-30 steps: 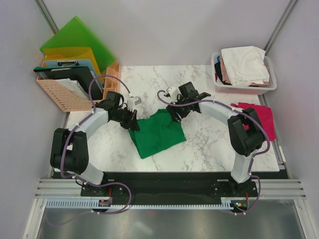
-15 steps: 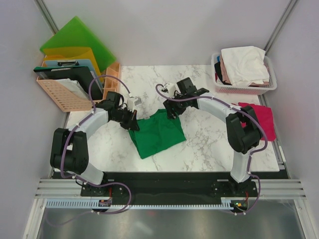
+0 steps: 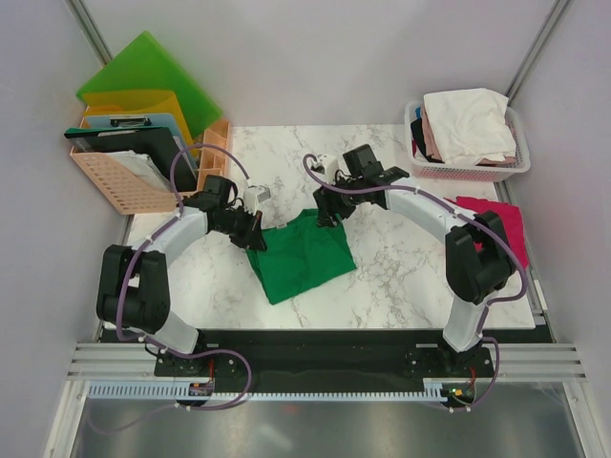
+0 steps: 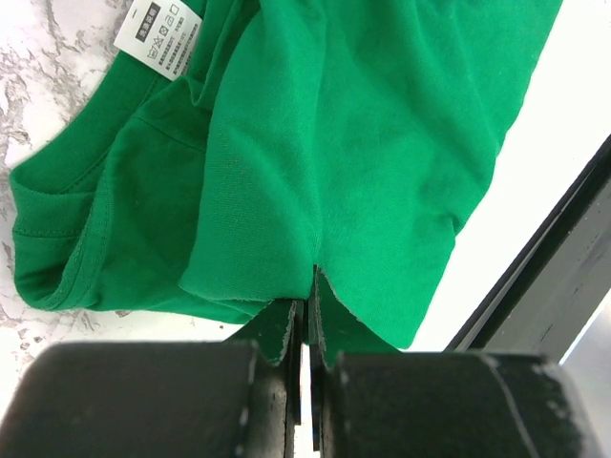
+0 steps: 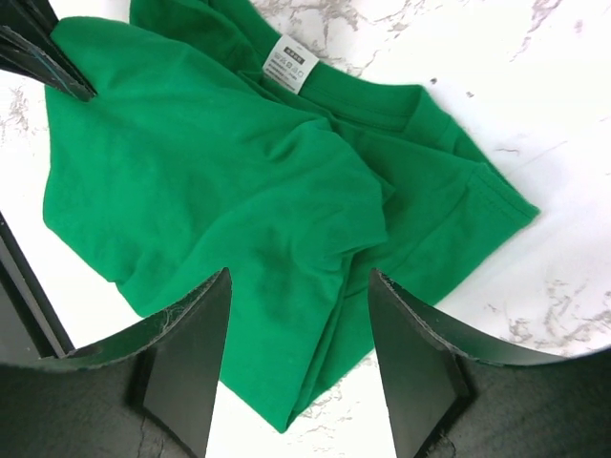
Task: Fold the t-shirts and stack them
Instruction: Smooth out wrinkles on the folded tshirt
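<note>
- The peach rack [image 3: 115, 176] of folders stood just beyond the left arm. A wide swing forward during a fold could have knocked the arm's elbow into it.
- The left gripper [image 4: 307, 305] was clenched on a thin pinch of the green t-shirt [image 3: 301, 253] at its left edge. With so little cloth in the bite, a hard tug might have pulled the hem free, or dragged the whole tee across the table [image 3: 401, 277] instead of folding it.
- The green t-shirt lay crumpled and partly doubled over near the middle of the table, its neck label [image 5: 290, 63] showing. Folding it in that state would likely have trapped the wrinkles and the tucked sleeve, giving a lopsided bundle.
- The right gripper [image 5: 301, 315] hung over the shirt's far right side with its jaws spread, grasping nothing. If it closed there, it might have caught two layers rather than one edge. A descent too deep would have scraped the fingers on the marble.
- The basket [image 3: 473, 172] held a white t-shirt [image 3: 468, 119], and the magenta t-shirt [image 3: 513, 234] lay at the table's right edge beside the right arm. A sweep of that arm could have pushed the magenta tee off the table.
</note>
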You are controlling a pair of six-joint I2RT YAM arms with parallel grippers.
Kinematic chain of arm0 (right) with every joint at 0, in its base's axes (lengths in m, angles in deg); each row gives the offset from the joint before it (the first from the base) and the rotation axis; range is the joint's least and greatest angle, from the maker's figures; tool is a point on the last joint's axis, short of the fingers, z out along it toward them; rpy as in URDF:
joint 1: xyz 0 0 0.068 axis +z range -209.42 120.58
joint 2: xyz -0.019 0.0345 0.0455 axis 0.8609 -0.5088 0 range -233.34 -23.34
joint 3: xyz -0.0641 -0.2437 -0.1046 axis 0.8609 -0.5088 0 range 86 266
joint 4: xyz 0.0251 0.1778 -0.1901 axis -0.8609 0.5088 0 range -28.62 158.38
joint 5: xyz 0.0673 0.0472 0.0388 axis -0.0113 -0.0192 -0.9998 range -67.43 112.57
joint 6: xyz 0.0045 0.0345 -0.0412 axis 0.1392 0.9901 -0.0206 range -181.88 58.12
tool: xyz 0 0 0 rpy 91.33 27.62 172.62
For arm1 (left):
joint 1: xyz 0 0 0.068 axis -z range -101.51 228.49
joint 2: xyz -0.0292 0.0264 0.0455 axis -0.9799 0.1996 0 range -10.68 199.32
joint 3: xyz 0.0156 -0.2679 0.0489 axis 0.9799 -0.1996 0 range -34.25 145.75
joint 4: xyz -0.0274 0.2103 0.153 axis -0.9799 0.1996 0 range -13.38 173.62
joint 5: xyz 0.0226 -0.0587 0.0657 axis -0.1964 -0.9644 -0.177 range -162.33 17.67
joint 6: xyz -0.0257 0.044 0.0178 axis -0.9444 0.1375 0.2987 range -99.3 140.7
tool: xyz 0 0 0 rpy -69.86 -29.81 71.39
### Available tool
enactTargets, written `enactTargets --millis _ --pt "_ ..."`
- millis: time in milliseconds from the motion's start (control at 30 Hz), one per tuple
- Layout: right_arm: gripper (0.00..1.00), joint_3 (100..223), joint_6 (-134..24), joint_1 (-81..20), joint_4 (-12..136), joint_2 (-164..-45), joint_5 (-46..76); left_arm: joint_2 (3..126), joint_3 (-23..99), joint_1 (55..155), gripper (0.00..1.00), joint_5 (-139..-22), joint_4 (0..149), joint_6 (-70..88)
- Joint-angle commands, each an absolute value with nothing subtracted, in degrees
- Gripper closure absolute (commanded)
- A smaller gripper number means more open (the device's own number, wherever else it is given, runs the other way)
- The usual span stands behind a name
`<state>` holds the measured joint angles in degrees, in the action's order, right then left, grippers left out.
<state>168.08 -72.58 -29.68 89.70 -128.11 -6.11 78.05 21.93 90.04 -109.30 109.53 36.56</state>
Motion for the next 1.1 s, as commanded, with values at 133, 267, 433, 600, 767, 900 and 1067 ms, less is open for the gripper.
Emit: enactTargets --millis 133,267,433,600,767,900,1067 --pt "0.35 172.6 -71.4 -29.5 89.2 -135.9 -9.2 78.3 22.2 89.9 0.98 -108.8 110.1 36.8" --pt "0.36 174.4 -71.6 -29.6 88.9 -139.3 -8.7 78.3 22.1 89.9 0.98 -109.0 110.2 37.0" --pt "0.54 174.7 -72.6 -29.6 88.1 -141.1 -6.6 78.7 22.2 89.9 0.98 -109.3 110.1 37.1" --pt "1.00 174.6 -72.6 -29.6 87.7 -141.0 -5.6 78.9 21.8 89.9 0.98 -109.4 110.2 37.3" --pt "1.00 176.6 -74.5 -29.6 87.3 -140.5 -1.2 79.1 22.1 89.9 0.98 -109.9 110.1 37.3" --pt "1.00 178.9 -74.2 -29.6 87.4 -140.9 -0.8 79.1 22.1 89.9 0.98 -109.9 110.1 37.3" --pt "0.98 180.1 -74.5 -29.6 87.5 -140.5 0.9 79.5 22.1 89.9 0.98 -110.0 110.2 37.5"
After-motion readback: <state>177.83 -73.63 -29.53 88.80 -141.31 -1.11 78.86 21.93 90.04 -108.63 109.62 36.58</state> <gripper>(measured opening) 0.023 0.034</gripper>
